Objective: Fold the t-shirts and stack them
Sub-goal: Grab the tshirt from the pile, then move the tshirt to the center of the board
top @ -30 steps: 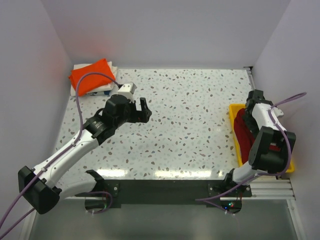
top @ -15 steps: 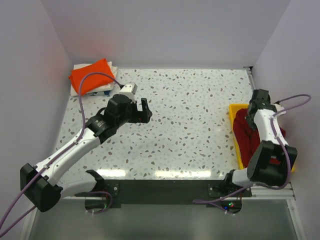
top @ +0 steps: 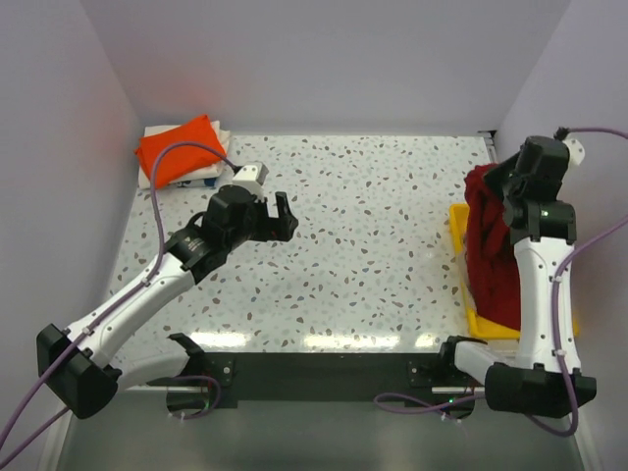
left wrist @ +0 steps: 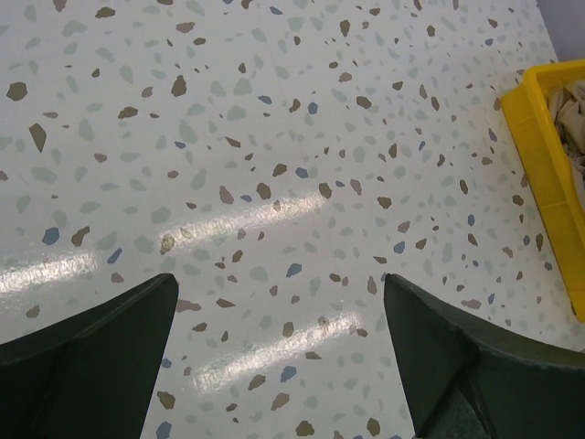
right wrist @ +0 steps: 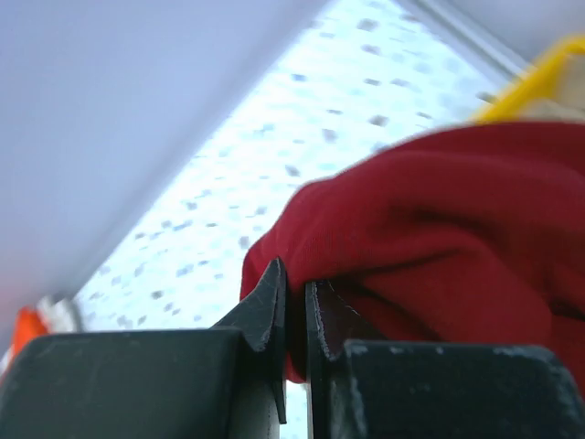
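I am pinching the dark red t-shirt (top: 491, 255) in my right jaws, which are closed tight on a fold near its top. In the right wrist view the two fingertips (right wrist: 265, 311) are pressing together, with the red cloth bulging out beside and behind them. My right arm (top: 538, 285) is standing tall at the right edge of the worktop (top: 373, 226). The shirt is hanging from the grip in a long bunched drape over the yellow tray (top: 457, 221) (whether its lower end is resting in the tray I cannot tell from above). The tray is sitting at the right side of the worktop, and the left wrist view is showing a bit of beige t-shirt (left wrist: 569, 99) lying inside it.

My left jaws are standing wide open and are gripping nothing. They are hovering over bare speckled worktop a little left of centre, pointing toward the right side, well apart from the red shirt and from the tray. My left arm (top: 147, 289) is stretching out to them from the near left corner.

In the far left corner the orange t-shirt (top: 177, 147) is lying folded on top of a whitish t-shirt (top: 222, 135), whose edges are showing around it (my left arm's purple cable is looping across the orange one in the top view).
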Motion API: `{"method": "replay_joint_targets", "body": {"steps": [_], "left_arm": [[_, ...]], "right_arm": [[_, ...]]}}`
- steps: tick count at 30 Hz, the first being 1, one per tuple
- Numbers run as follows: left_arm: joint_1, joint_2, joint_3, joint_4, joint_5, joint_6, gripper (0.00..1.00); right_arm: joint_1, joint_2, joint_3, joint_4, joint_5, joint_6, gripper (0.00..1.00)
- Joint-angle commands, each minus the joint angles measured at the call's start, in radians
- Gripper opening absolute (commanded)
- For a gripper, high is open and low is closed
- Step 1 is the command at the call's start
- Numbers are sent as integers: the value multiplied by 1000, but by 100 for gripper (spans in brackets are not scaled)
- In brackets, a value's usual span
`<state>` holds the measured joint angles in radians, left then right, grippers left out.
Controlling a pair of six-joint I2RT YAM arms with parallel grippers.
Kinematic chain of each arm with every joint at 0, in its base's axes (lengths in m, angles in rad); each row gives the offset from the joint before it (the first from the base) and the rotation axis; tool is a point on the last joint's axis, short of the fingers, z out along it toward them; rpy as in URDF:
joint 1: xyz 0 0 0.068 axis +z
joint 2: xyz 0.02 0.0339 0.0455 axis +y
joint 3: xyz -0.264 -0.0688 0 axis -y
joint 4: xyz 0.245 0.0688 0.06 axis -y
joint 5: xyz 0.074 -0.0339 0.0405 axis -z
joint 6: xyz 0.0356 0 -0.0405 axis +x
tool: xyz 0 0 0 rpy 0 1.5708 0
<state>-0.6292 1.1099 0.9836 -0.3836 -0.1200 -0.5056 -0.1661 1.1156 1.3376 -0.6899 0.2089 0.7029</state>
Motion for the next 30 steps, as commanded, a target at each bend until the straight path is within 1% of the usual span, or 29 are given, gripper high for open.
{"method": "replay_joint_targets", "body": {"steps": [1, 2, 3, 4, 5, 6, 8, 9, 11, 12, 15, 17, 19, 22, 23, 24, 25, 26, 28, 29, 30], "left_arm": [[2, -27, 30, 23, -16, -13, 100], [2, -31, 30, 23, -24, -17, 100], [2, -38, 30, 25, -38, -20, 100], [2, -42, 29, 26, -46, -24, 100], [2, -44, 29, 26, -55, -31, 100], [2, -45, 27, 29, -59, -36, 100], [2, -48, 21, 32, -69, -50, 100], [3, -51, 17, 40, -75, -53, 100], [2, -54, 10, 41, -84, -65, 100], [2, -58, 7, 41, -95, -68, 100], [3, -68, -8, 54, -115, -82, 100], [2, -74, -17, 55, -122, -93, 100], [2, -78, -23, 55, -133, -102, 100], [2, -81, -31, 40, -161, -117, 100], [2, -82, -36, 35, -168, -120, 100], [2, -82, -39, 23, -184, -123, 100], [2, -85, -43, 19, -191, -137, 100], [2, -91, -62, 14, -202, -142, 99], [2, -100, -94, 22, -210, -169, 98], [2, -108, -133, 25, -211, -181, 96], [3, -110, -158, 43, -195, -192, 94]], "right_arm": [[124, 24, 216, 66, -89, -54, 0], [204, 38, 259, 64, -92, -63, 0], [241, 49, 338, 64, -91, -66, 0], [281, 74, 374, 70, -94, -71, 0], [346, 85, 408, 81, -101, -80, 0], [378, 99, 470, 87, -114, -82, 0], [452, 130, 526, 110, -163, -83, 0], [479, 141, 587, 110, -166, -85, 0], [546, 173, 650, 115, -184, -86, 0], [563, 184, 716, 116, -195, -85, 0], [612, 231, 813, 121, -207, -80, 0], [616, 257, 830, 116, -229, -72, 0], [616, 262, 798, 119, -233, -74, 0], [616, 250, 649, 142, -236, -79, 0], [616, 242, 593, 156, -236, -79, 10], [617, 225, 468, 164, -215, -80, 19], [616, 217, 403, 167, -212, -91, 27], [616, 214, 276, 176, -189, -97, 47], [608, 216, 159, 174, -151, -117, 58], [605, 216, 55, 170, -138, -124, 61], [602, 213, 8, 161, -108, -128, 64]]}}
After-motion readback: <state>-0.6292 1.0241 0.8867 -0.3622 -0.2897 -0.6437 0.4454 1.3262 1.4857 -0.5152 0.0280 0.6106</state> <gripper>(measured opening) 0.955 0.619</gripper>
